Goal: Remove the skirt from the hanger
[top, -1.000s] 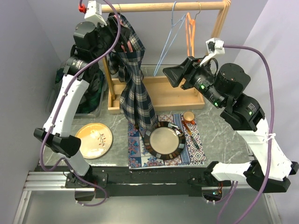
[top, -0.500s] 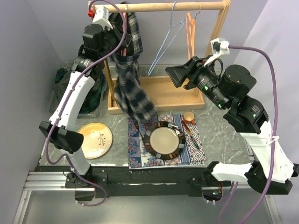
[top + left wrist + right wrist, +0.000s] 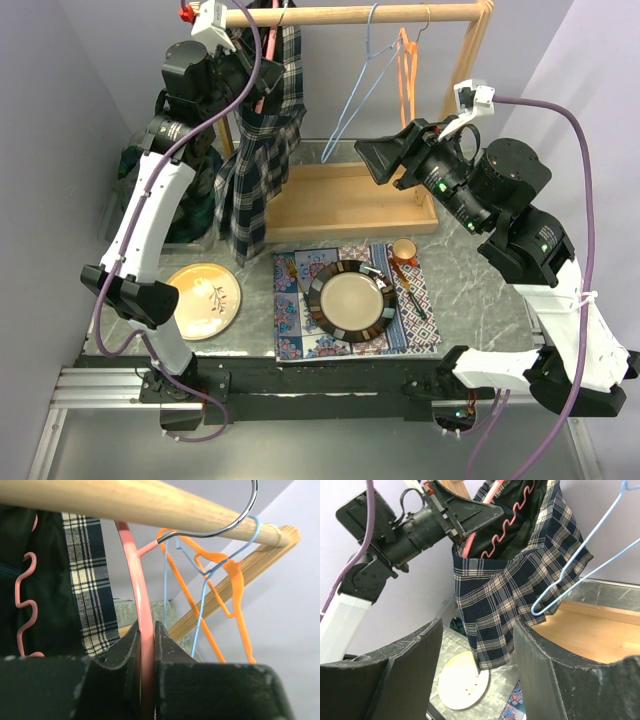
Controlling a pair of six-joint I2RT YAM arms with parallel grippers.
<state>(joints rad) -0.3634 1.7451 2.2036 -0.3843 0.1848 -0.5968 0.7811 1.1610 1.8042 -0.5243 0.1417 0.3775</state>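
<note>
A dark plaid skirt point(image 3: 255, 170) hangs from a pink hanger point(image 3: 137, 595) on the wooden rail point(image 3: 380, 14) at the rack's left end. My left gripper point(image 3: 262, 85) is high up by the rail, shut on the pink hanger's arm; the left wrist view has the pink bar pinched between its jaws point(image 3: 146, 627). In the right wrist view the skirt point(image 3: 510, 595) drapes below the hanger's wavy pink edge point(image 3: 507, 527). My right gripper point(image 3: 365, 160) hovers open in mid-air right of the skirt, apart from it, with nothing between its fingers point(image 3: 479, 625).
A blue hanger point(image 3: 355, 95) and an orange hanger point(image 3: 408, 60) hang further right on the rail. The rack's wooden base tray point(image 3: 350, 200) sits below. A yellow plate point(image 3: 203, 298), a dark-rimmed plate point(image 3: 350, 302) on a patterned mat point(image 3: 295, 325), and a small cup point(image 3: 404, 250) lie in front.
My left gripper has shut on the pink hanger. The skirt's hem has swung left, off the patterned mat. The right arm has barely shifted.
</note>
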